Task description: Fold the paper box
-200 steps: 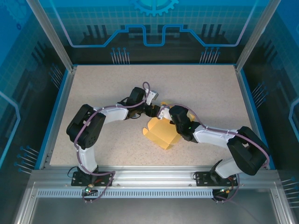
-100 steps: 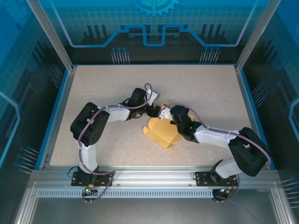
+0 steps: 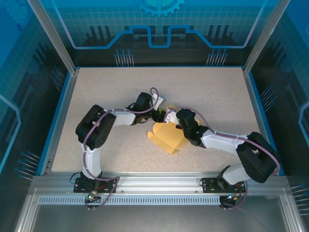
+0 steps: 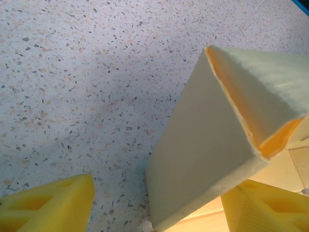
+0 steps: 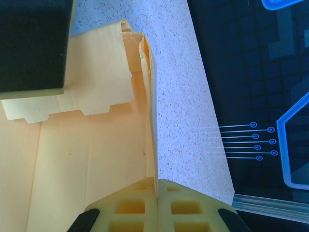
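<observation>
The paper box (image 3: 166,140) is a pale yellow card piece lying partly folded at the table's middle, with one wall raised. My right gripper (image 5: 157,186) is shut on the thin upright wall of the paper box (image 5: 91,145), pinching its edge between both pads. My left gripper (image 4: 159,188) is open, its yellow fingers (image 4: 48,203) set wide apart. A folded-up flap of the paper box (image 4: 207,145) stands between them, close to the right-hand finger and apart from the left-hand one. From above, the left gripper (image 3: 159,115) and the right gripper (image 3: 171,118) meet at the box's far edge.
The speckled table (image 3: 116,87) has a blue rim and dark enclosure walls all round. Its right edge (image 5: 231,193) lies well away from the right gripper. A black block (image 5: 31,43), seemingly part of the left gripper, overhangs the box's notched flap.
The left arm's elbow has swung a little to the right and its wrist has edged closer to the box. The right gripper and the box have barely moved.
</observation>
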Robot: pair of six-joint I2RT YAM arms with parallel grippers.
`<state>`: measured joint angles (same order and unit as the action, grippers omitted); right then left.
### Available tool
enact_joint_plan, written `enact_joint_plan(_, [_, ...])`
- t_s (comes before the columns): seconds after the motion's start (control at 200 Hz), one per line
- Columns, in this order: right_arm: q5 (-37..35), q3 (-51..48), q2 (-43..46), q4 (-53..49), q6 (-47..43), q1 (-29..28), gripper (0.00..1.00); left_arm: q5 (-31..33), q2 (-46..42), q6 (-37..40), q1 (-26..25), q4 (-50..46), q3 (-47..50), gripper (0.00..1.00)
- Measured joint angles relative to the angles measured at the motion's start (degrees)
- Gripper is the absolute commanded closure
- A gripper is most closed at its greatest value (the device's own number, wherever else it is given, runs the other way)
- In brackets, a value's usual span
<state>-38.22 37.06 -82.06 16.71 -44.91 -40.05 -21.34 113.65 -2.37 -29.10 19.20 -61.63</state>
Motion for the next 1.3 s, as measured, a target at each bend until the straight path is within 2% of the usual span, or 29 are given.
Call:
enact_joint_plan(0.285, [1.2, 0.0, 0.0, 0.02, 0.83, 0.35, 0.97, 0.04, 1.79, -0.28, -0.02, 0.0, -1.49, 0.53])
enact_joint_plan(0.395, [1.22, -0.07, 0.0, 0.02, 1.03, 0.35, 0.97, 0.02, 1.95, -0.24, -0.13, 0.0, -1.64, 0.57])
enact_joint_plan(0.68, [0.94, -0.11, 0.26, -0.61, 1.42, 0.07, 0.97, 0.02, 1.95, -0.31, -0.37, 0.04, -1.64, 0.59])
enact_joint_plan(1.036, [-4.72, -0.55, -1.99, 2.51, -1.7, -2.82, 0.97, 0.04, 1.95, -0.48, -0.37, 1.18, -0.55, 0.59])
enact_joint_plan(1.301, [-6.4, -0.66, -3.23, 4.02, -2.54, -3.19, 0.97, 0.02, 1.95, -0.5, -0.37, 2.23, -0.22, 0.57])
